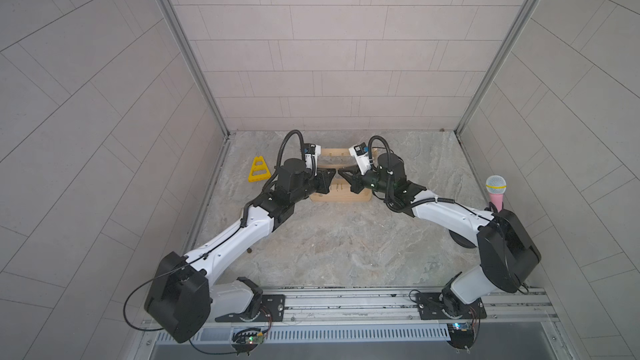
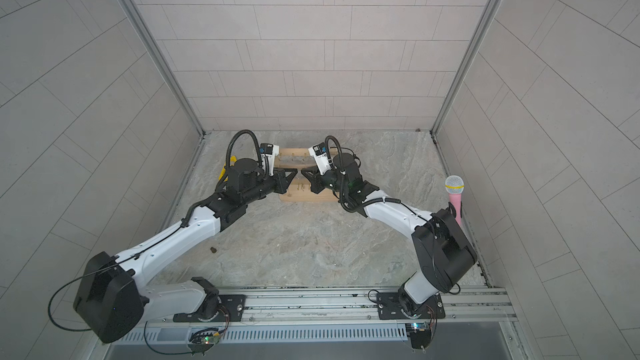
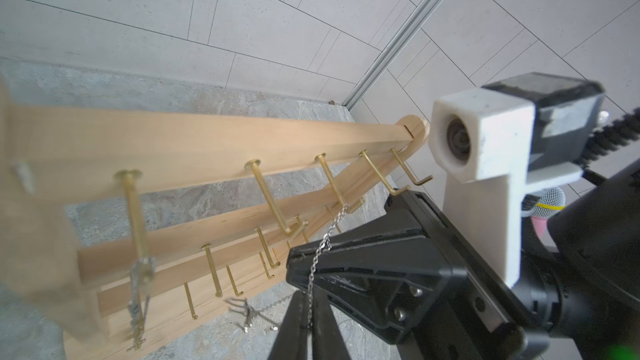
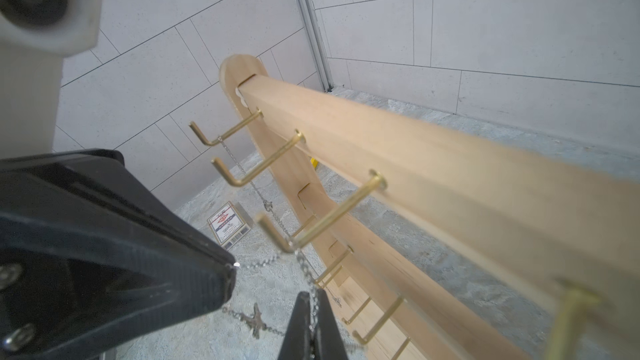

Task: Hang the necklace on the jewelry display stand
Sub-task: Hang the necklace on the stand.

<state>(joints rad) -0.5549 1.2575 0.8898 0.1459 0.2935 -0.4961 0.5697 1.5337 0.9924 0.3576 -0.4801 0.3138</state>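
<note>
Grips thin silver chain necklace [image 3: 326,241] with left pincer [image 3: 308,306] and right pincer [image 4: 311,306], each closed narrow on it. Has chain looped over brass hooks [image 4: 346,209] on top bar of pale wooden three-bar jewelry display stand [image 1: 346,198], at twelve o'clock on grey marbled table [image 1: 346,254].

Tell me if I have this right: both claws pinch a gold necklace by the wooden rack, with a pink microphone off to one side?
One thing is off: the necklace is silver, not gold; the right wrist view shows it. Otherwise yes: left gripper and right gripper both pinch it by the wooden rack, pink microphone off to one side.
</note>
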